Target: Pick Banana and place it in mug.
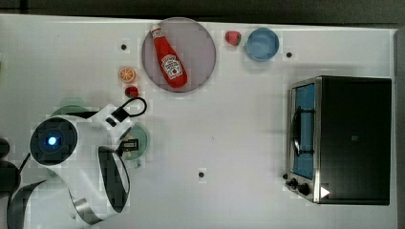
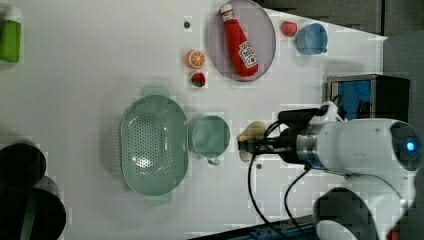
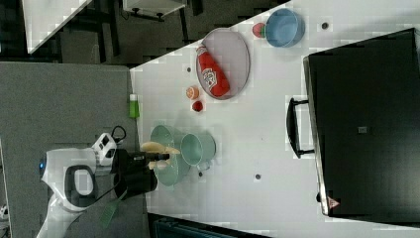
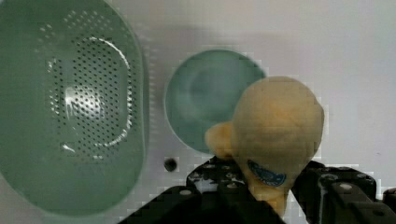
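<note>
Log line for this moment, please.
phase: carry | gripper: shut on banana | banana: above table beside mug | mug: empty

Claw [image 3: 161,156] apparently grips banana [image 3: 157,147] beside the mug [image 3: 196,148].

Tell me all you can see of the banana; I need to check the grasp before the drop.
The banana is a small, pale yellow, matte toy fruit bearing a blue oval sticker. It is off the table, clamped between the black fingers of the gripper. In the left view it hangs beside the mug, not yet over its opening. Nothing else touches it.
</note>
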Controlling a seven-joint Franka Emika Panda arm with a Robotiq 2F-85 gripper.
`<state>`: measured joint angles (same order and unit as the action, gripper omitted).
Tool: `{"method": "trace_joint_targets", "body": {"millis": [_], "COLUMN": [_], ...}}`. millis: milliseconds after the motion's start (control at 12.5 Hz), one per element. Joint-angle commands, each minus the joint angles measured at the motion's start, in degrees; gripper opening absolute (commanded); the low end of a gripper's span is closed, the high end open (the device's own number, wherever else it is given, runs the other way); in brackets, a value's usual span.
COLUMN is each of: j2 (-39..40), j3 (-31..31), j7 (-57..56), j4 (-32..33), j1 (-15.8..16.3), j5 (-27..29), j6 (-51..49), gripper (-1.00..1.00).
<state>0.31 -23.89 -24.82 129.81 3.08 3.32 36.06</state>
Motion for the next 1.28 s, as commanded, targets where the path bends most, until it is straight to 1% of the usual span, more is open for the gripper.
{"method": "trace_joint_targets", "body": {"millis": [80, 240, 400, 480, 720, 880, 960, 1120, 1280], "j2": [1.88, 4.80, 7.21, 8.04, 9.19, 8.46, 7.38, 3.74, -1.35], "j3": [0.72, 0.49, 0.34, 0.33, 0.18, 0.14, 0.15, 0.81, 2.95], "j7": [4.95, 5.57, 5.64, 6.19, 6.29, 6.29, 6.30, 6.29, 6.29], "j4": [4.47, 5.72, 5.69, 5.72, 5.65, 5.45, 5.45, 5.43, 5.33], "j1": [-0.45, -0.46, -0.44, -0.44, -0.35, -0.37, -0.40, -0.80, -1.52], "j5": [-0.50, -0.47, -0.45, -0.45, -0.45, -0.46, -0.45, -0.33, -0.33], "j6": [8.80, 13.92, 14.64, 14.57, 14.69, 14.68, 14.58, 14.17, 12.14], "gripper": [-0.37, -0.37, -0.37, -0.29, 0.36, 0.81, 1.00, 1.00, 1.00]}}
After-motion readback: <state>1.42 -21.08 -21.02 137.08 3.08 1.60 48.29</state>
